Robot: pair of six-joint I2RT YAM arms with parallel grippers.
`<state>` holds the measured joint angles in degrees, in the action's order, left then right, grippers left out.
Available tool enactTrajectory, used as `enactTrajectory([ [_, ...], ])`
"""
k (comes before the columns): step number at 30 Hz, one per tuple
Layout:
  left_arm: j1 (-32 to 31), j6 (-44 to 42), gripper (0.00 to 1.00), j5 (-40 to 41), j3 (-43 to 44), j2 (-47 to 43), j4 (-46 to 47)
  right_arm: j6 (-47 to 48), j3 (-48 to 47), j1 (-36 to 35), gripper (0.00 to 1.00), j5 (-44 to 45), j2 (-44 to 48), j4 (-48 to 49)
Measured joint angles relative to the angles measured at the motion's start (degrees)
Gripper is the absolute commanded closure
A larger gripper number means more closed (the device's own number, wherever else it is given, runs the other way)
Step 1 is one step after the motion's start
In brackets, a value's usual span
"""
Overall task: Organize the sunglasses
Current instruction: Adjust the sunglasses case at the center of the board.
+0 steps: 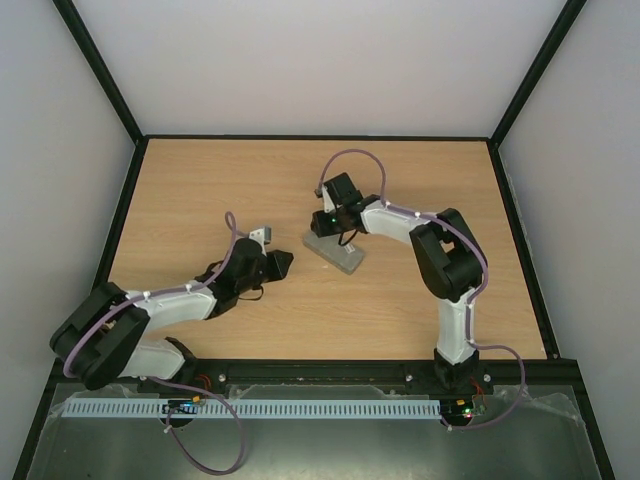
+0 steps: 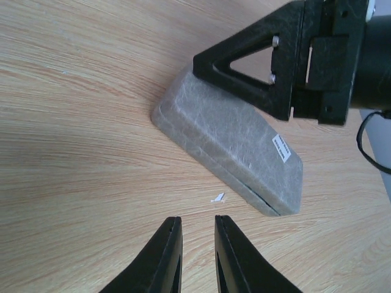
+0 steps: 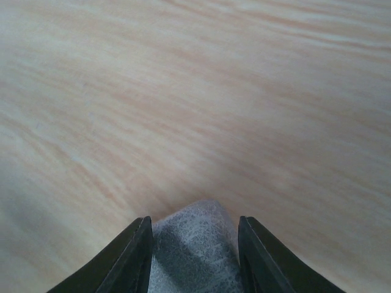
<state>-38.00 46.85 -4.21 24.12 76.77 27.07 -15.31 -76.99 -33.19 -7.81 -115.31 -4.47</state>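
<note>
Counting gives one grey case (image 1: 335, 252) and one white scrap (image 2: 218, 197) just beside it on the table (image 1: 190, 190). The sunglasses are not seen in any view; whether they lie inside the shut case cannot be told. The case is set near the table's middle, well apart from every edge, with bare wood shown toward 9, 12 and 3 o'clock. The right end effector (image 3: 194, 221) is closed on the case's 12 o'clock end. The left end effector (image 2: 197, 221), at the case's 8 o'clock, is held narrowly parted and empty.
</note>
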Motion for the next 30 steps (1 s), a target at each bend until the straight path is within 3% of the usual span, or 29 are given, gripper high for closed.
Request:
enactTrajectory([
  [11,-1.6,0.35,0.81,2.32,-0.81,-6.05,-2.69,2.34,6.49,-6.54,0.55,-2.23,4.96,-0.33],
  [19,-3.39,1.05,0.81,4.22,-1.07,-8.33,-4.55,3.32,13.4,-8.59,0.32,-0.59,12.33,-1.03],
  [22,-3.63,1.2,0.81,4.79,-1.09,-8.87,-5.33,1.44,19.65,-8.83,0.29,2.93,20.85,0.15],
  [27,-3.61,1.07,0.76,6.38,-1.09,-10.12,-7.1,-4.55,29.27,-8.85,0.4,7.3,35.98,2.71],
  [30,-2.93,0.44,0.7,7.45,-0.92,-11.23,-8.85,-8.61,34.42,-9.55,0.47,9.14,39.41,3.56],
])
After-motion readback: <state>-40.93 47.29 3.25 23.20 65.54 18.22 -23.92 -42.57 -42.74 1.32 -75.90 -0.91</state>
